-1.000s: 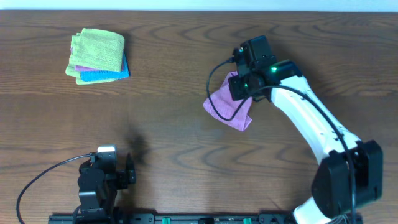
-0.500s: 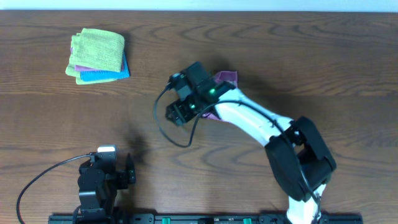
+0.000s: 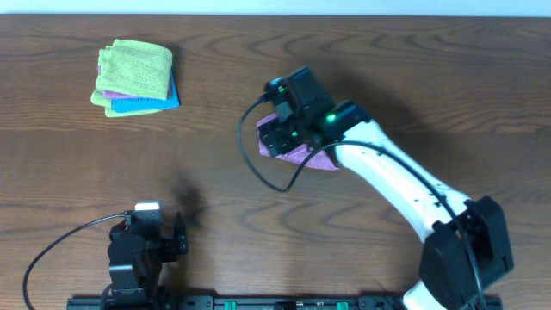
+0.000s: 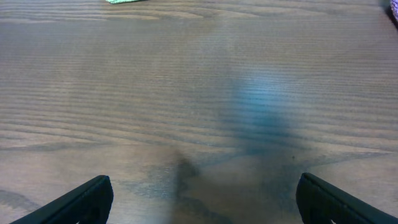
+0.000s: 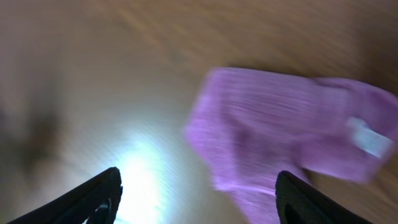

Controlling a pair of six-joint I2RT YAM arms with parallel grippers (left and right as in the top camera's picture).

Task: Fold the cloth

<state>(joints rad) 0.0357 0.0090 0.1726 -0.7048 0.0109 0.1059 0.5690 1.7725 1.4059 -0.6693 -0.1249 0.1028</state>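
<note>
The purple cloth (image 3: 312, 157) lies bunched on the table right of centre, mostly under my right arm. In the right wrist view the cloth (image 5: 280, 124) is blurred, with a small white tag (image 5: 370, 138) at its right corner. My right gripper (image 3: 277, 138) hovers over the cloth's left edge. Its jaws (image 5: 199, 199) are open, holding nothing, and the cloth lies below the right finger (image 5: 305, 199). My left gripper (image 3: 155, 228) sits at the near left edge, open (image 4: 208, 199) over bare wood.
A stack of folded cloths (image 3: 135, 77), lime-green on top with blue beneath, sits at the far left. A black cable (image 3: 258, 168) loops from the right wrist beside the cloth. The table is dark wood.
My right gripper opened and let go of the cloth. The arm swung left across the table, then came back part way. The cloth now lies further left than a second ago.
</note>
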